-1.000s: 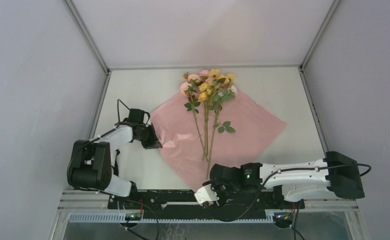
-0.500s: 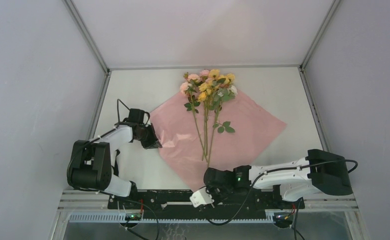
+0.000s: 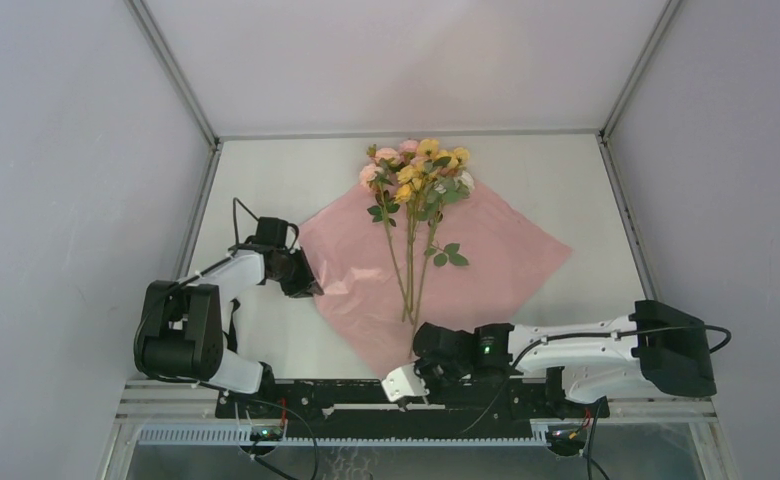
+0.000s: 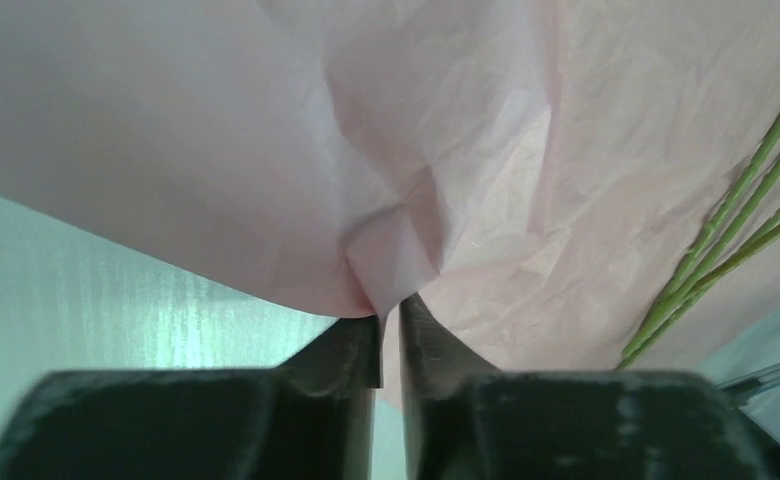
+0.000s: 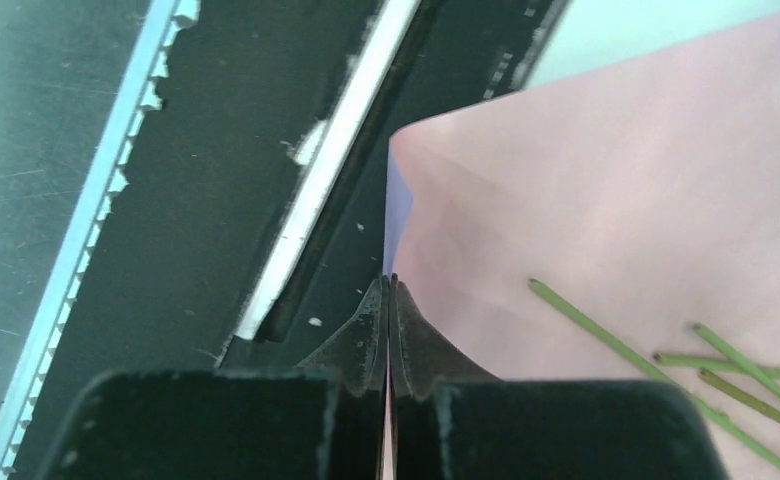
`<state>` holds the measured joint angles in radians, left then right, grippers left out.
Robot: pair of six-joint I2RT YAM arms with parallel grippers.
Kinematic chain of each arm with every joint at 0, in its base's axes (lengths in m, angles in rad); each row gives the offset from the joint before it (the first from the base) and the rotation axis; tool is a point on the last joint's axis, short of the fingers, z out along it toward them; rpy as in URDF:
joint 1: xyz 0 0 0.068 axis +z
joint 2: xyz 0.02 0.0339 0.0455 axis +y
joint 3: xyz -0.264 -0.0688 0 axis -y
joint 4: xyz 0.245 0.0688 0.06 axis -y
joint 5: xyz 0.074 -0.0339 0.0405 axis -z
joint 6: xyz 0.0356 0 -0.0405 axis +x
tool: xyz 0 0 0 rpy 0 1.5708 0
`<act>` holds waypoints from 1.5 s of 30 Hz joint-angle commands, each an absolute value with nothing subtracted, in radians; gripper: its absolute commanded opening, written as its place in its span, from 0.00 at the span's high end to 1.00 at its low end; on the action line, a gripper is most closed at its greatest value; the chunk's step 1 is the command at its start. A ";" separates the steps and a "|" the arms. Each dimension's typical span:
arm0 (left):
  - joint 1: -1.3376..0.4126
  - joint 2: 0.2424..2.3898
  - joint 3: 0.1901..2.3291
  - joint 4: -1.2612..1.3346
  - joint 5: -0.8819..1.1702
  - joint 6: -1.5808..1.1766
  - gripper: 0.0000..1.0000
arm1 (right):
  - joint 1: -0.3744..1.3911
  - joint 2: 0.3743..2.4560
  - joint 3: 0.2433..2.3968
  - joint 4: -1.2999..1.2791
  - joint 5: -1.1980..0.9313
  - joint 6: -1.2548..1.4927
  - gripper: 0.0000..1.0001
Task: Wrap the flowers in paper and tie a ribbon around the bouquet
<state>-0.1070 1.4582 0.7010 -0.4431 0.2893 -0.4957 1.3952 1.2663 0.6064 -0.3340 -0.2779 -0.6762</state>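
Left gripper pinched a puckered fold at the left corner of the paper, its fingers drawn nearly together with only the thin sheet between them. The right gripper was pressed tight at the sheet's near corner, apparently nipping the very edge where it overhung the black rail at the near side of the table. The lilac-pink sheet lay spread as a diamond in the middle of the table, flat apart from the crease by the left arm (no side had been folded over). The flowers lay on it with their blooms at the far corner, partly past the sheet's edge. Their thin green stems ran toward the near corner and stopped short of it. By the look of it, the job was at its opening stage: flowers laid out on the sheet, two corners gripped, wrapping not yet begun. Left to do were folding the paper around the stems into a cone and tying the ribbon, which appeared in none of the views. No bouquet had taken shape.
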 commanded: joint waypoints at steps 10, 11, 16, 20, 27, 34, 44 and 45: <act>-0.087 1.302 0.981 -0.589 0.438 -0.234 0.40 | 1.040 1.131 0.611 -0.205 -0.481 -0.518 1.00; -0.089 1.288 0.991 -0.589 0.496 -0.193 0.40 | 1.014 1.131 0.610 -0.191 -0.482 -0.499 1.00; -0.191 1.227 1.013 -0.655 0.595 0.108 0.37 | 0.886 1.138 0.611 -0.098 -0.496 -0.405 1.00; -0.222 1.186 1.001 -0.646 0.554 0.198 0.28 | 0.849 1.166 0.611 -0.037 -0.507 -0.384 1.00; -0.216 1.081 1.033 -0.647 0.435 0.301 0.16 | 0.796 1.212 0.656 -0.076 -0.526 -0.351 1.00; -0.217 1.057 1.000 -0.769 0.318 0.482 0.18 | 1.009 1.179 0.660 -0.160 -0.402 -0.274 0.74; -0.430 1.021 1.062 -1.219 0.427 0.847 0.23 | 0.799 1.160 0.660 -0.145 -0.490 0.435 0.70; -0.468 1.019 1.039 -1.231 0.466 0.864 0.23 | 0.783 1.163 0.659 -0.188 -0.440 0.463 0.73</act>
